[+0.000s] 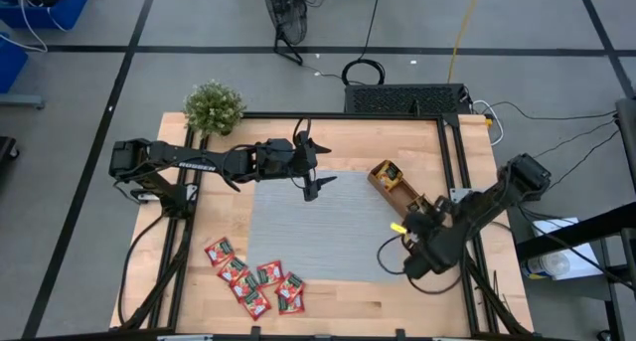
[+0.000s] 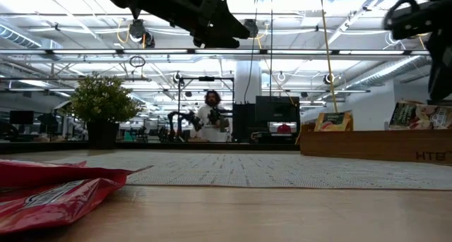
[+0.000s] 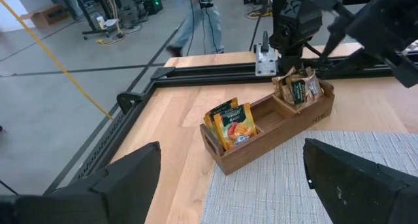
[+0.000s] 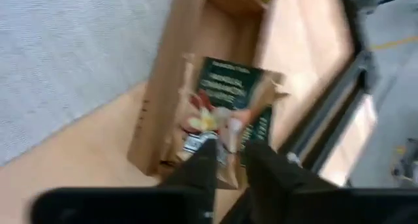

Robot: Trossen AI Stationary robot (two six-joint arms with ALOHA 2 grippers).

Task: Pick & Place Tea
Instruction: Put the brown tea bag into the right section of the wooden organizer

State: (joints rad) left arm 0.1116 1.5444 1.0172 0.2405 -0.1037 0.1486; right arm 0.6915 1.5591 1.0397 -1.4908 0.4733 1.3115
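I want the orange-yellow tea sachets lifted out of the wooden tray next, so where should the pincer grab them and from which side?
Grip the upper edge of the orange-yellow tea sachets, coming from straight above. They stand upright, leaning slightly, in the end compartment of the brown wooden tray, whose walls cover their lower parts, so only the tops stick out free.

The floor (image 1: 89,83) is grey, crossed by dark lines, with black cables (image 1: 363,73) trailing over it. A blue bin (image 1: 45,3) stands in one corner. Beyond the table (image 1: 328,301), a potted plant (image 2: 102,104) sits at the edge, a person (image 2: 212,115) stands far back, and bright ceiling lights (image 2: 63,20) run between white beams.
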